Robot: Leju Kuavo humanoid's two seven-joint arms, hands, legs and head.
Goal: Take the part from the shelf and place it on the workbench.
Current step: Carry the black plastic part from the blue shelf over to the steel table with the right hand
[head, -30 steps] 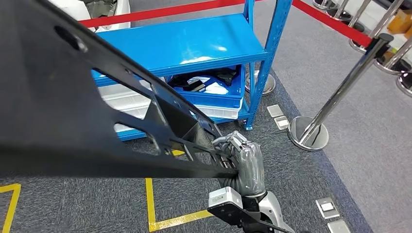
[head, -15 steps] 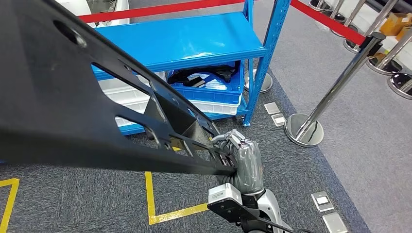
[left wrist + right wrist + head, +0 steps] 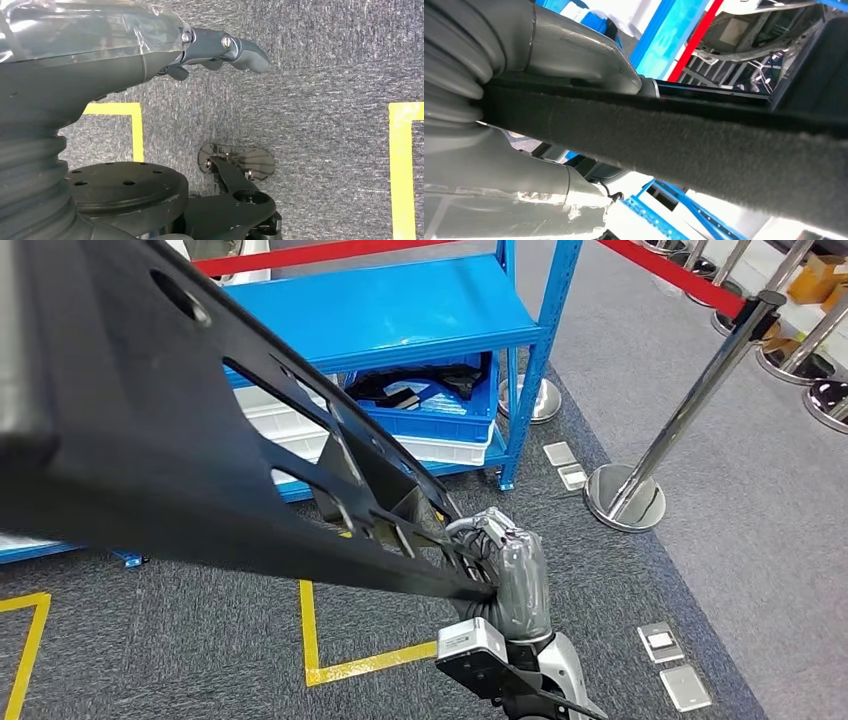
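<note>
One part (image 3: 150, 440) in right robot hand (image 3: 510, 575).

- Blue bin (image 3: 440, 420) with dark bits inside, at 12 o'clock.
- White trays (image 3: 290, 435) just beside it.
- Chrome stanchion (image 3: 628, 495) at 2 o'clock, red belt (image 3: 670, 268) attached.
- Yellow floor tape (image 3: 310, 635) at 6 o'clock.
- Grey carpet (image 3: 150, 640).

Grey carpet (image 3: 780, 570) with yellow floor lines (image 3: 309, 628), chrome stanchion (image 3: 680, 420) and red barrier belt (image 3: 690, 275).
</note>
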